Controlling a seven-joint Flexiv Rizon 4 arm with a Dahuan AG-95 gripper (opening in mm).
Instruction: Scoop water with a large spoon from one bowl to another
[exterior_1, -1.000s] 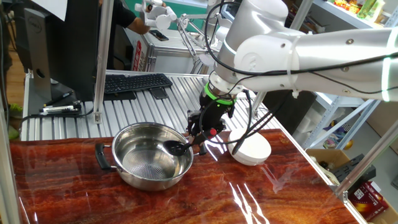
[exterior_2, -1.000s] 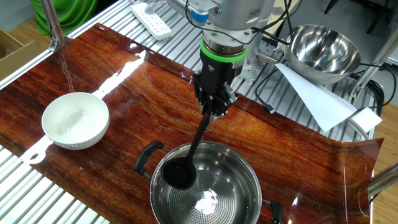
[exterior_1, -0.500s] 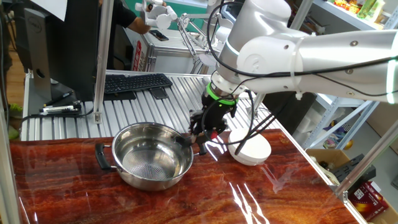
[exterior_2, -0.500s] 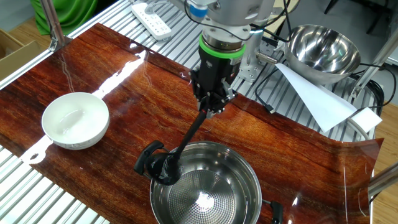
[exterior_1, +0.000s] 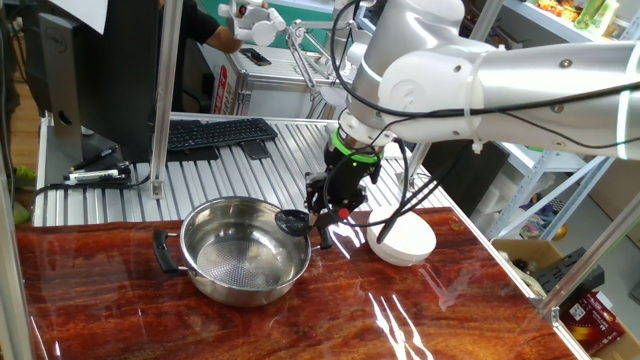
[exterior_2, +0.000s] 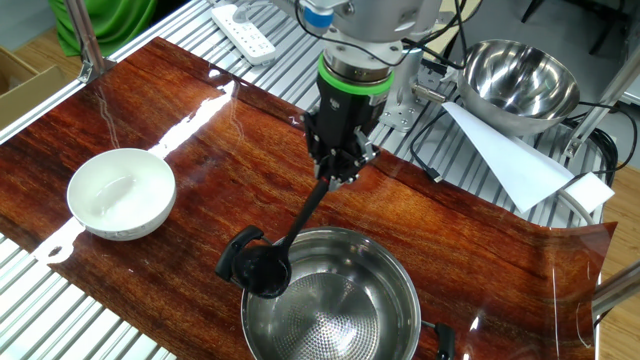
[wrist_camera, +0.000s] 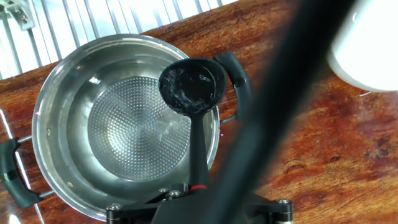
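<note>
My gripper (exterior_2: 340, 172) is shut on the thin handle of the black ladle (exterior_2: 263, 270). The ladle's round cup (exterior_1: 292, 222) hangs just over the steel pot's rim, beside one black side handle. In the hand view the cup (wrist_camera: 191, 85) shows wet glints inside. The steel pot (exterior_1: 245, 250) with the dotted bottom (wrist_camera: 127, 127) holds shallow water. The plain white bowl (exterior_2: 121, 193) stands apart from the pot on the wooden board; it also shows in one fixed view (exterior_1: 403, 240) behind the arm and at the top right of the hand view (wrist_camera: 367, 43).
A second shiny steel bowl (exterior_2: 522, 77) and a white paper sheet (exterior_2: 510, 160) lie beyond the board. A keyboard (exterior_1: 215, 133) and a monitor (exterior_1: 110, 70) stand on the slatted metal table. A blurred dark cable (wrist_camera: 280, 112) crosses the hand view.
The ladle's cup has risen out of the pot's middle and swung to the rim by the side handle. The gripper has lifted slightly.
</note>
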